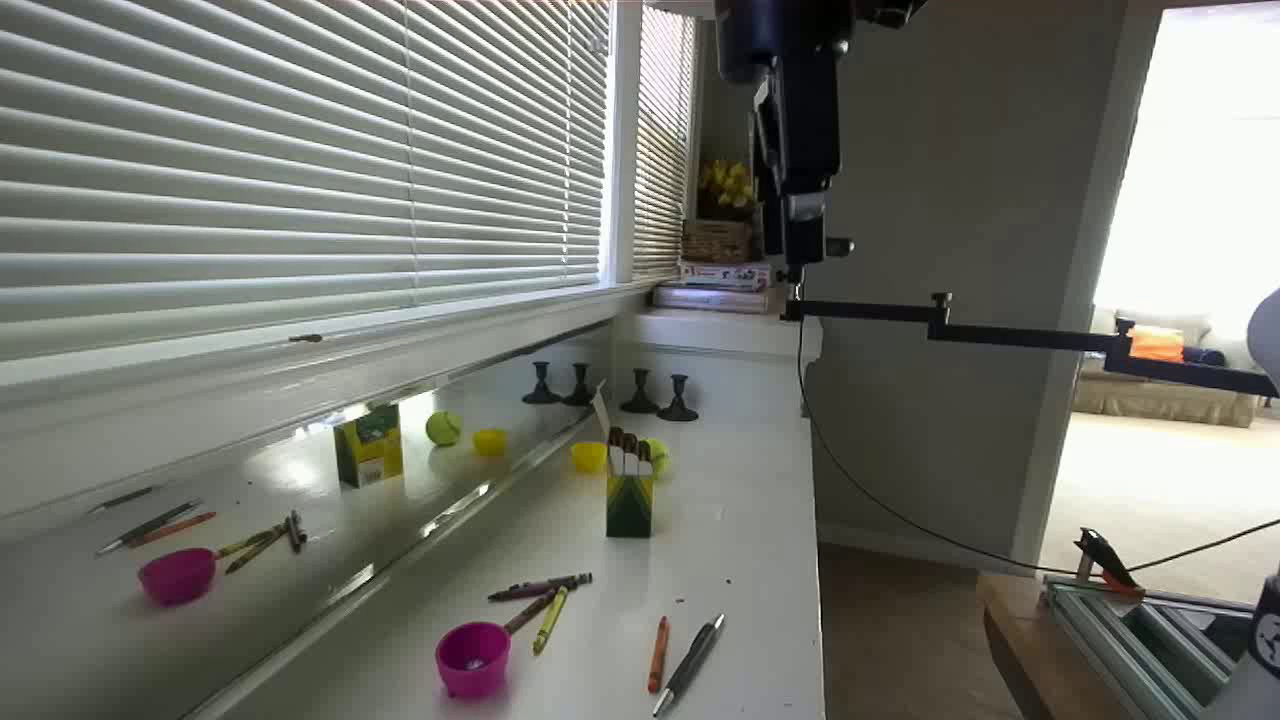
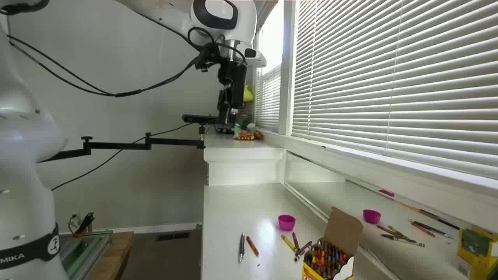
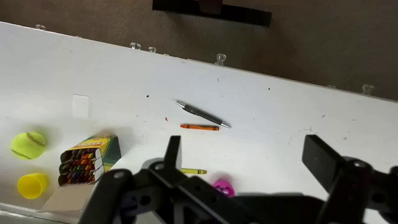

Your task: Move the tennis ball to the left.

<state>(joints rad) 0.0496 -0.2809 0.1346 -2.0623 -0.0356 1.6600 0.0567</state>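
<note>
Tennis ball (image 3: 28, 145) sits btwn front & wall-side edges of tabletop (image 3: 267, 105); an off-ctr squeeze could roll it off the front edge. Upright crayon box (image 3: 112, 149) just beside prob tips if clipped on approach. Pincer (image 3: 242, 149): spread, empty, well apart.

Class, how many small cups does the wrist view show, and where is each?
2: a yellow cup at the picture's left, near the crayon box and tennis ball, and a pink cup, lower middle, partly hidden by the gripper.
</note>
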